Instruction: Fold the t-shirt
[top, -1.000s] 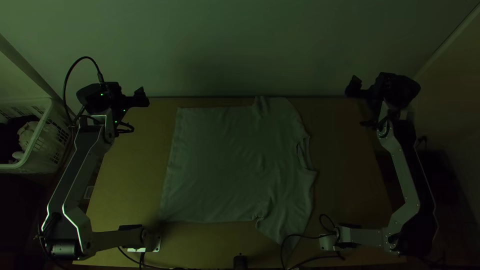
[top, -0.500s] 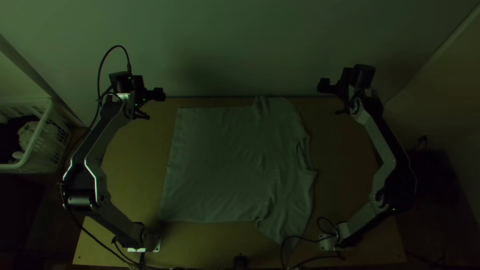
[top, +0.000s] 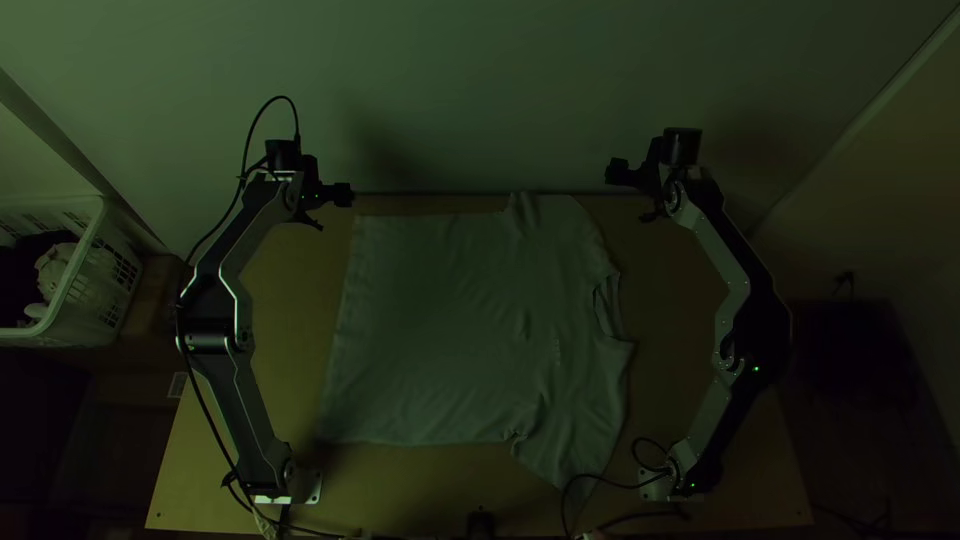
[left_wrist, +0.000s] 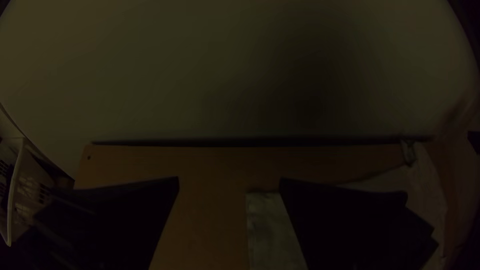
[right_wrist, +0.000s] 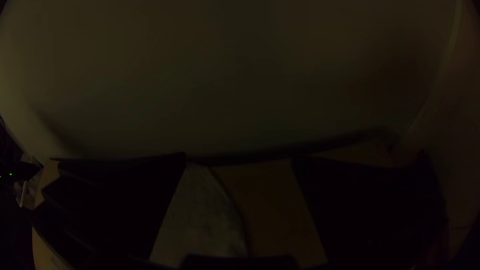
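Note:
The pale t-shirt (top: 460, 330) lies spread on the table, hem to the left, neck opening to the right, one sleeve at the far edge and one toward the near edge. My left gripper (top: 335, 207) is above the table's far edge, just beyond the shirt's far hem corner. My right gripper (top: 632, 195) stands over the far edge, right of the far sleeve. In the left wrist view my left gripper (left_wrist: 229, 182) is open, with the shirt's corner (left_wrist: 270, 225) below. In the right wrist view my right gripper (right_wrist: 239, 157) is open above the shirt (right_wrist: 200, 220). Neither touches the cloth.
A white basket (top: 85, 290) holding cloth stands left of the table (top: 270, 350). A wall (top: 480, 90) rises behind the far edge. Black cables (top: 620, 483) cross the near edge and the near sleeve.
Both arms have swung inward over the table's far side, the left gripper to the right and the right gripper to the left. The t-shirt has not moved.

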